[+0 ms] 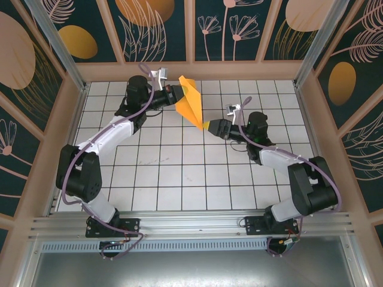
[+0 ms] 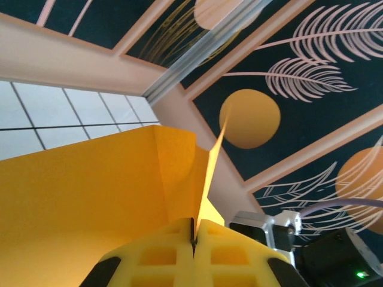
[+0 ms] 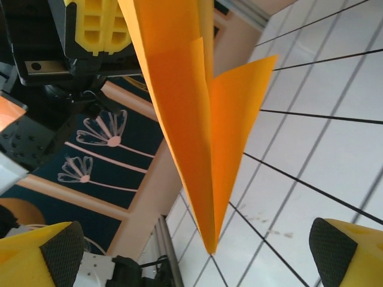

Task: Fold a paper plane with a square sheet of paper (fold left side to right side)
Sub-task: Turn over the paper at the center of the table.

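Left hand [image 1: 177, 95]: clamped on the paper plane [image 1: 190, 98], pinching it at the wide tail end. Left wrist view agrees. The two yellow fingers [image 2: 161, 257] of the left hand [image 2: 193, 233] meet with no gap, and one paper layer rises edge-on out of the seam between them. The rest of the paper plane [image 2: 90, 197] spreads flat to one side of that seam, with a folded flap edge showing just beside it.

The plane is off the counter [image 1: 179, 173], held in the air. It runs out from the left hand with its nose pointing away from it. It is a narrow orange-yellow dart. In the right wrist view the paper plane [image 3: 191, 131] shows its long body, with one wing splayed out to the side.

Right hand [image 1: 210, 126]: jaws wide, nothing gripped. It sits at the opposite end of the plane from the left hand, right at the nose. In the right wrist view the nose tip hangs between the fingers of the right hand [image 3: 197, 263], clear of both dark pads [image 3: 60, 251], with a gap on either side. The left hand [image 3: 102, 24] shows beyond, at the top of the plane.

From the top view I can't tell whether the nose tip touches the right hand; the two look just beside each other. The back wall [image 1: 191, 70] is just behind the left hand.
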